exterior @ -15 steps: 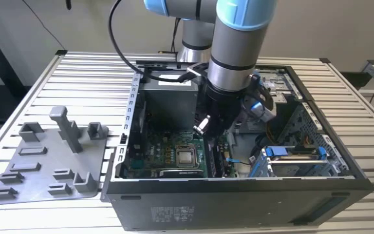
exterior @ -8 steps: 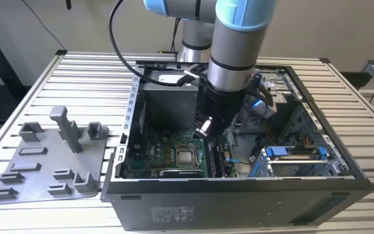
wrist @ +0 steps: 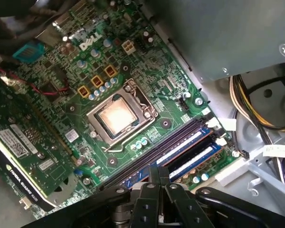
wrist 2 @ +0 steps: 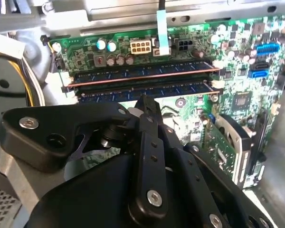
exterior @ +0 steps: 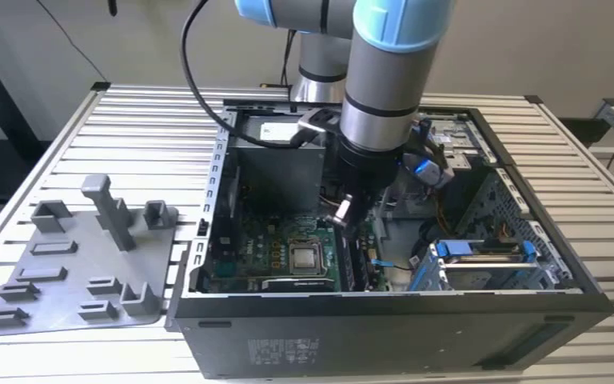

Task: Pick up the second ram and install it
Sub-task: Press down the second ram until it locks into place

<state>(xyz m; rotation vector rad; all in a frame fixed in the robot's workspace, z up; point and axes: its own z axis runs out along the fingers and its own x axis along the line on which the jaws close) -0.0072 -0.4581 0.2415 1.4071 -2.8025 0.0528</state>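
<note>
The fingers (wrist 2: 147, 111) are pressed together with no gap between them, and nothing is clamped between them. In the second wrist view the tip of the gripper (wrist 2: 145, 99) sits right at the upper edge of the second ram (wrist 2: 180, 90). I cannot tell whether it touches the ram or hangs just above it. That dark, narrow stick lies lengthwise in its slot, parallel to and just beside another memory stick (wrist 2: 142, 76) in the neighbouring slot. White latches (wrist 2: 217, 84) show at the slot ends.

In the first wrist view the gripper (wrist: 157, 170) is over the row of memory slots on the green motherboard (wrist: 147, 76). The silver square processor (wrist: 116, 116) sits in its socket near the slots, and a graphics card (wrist: 19, 147) stands well beyond it.

In the exterior view the gripper (exterior: 342, 214) reaches down into the open computer case (exterior: 392, 308), next to the grey power supply (exterior: 275, 164). A drive cage with blue tabs (exterior: 483, 252) occupies the case toward the exterior view's right. The case stands on a slatted metal desk (exterior: 61, 128). Beside it, on the exterior view's left, lies a grey plastic tray (exterior: 61, 276) with an upright post (exterior: 109, 212).
</note>
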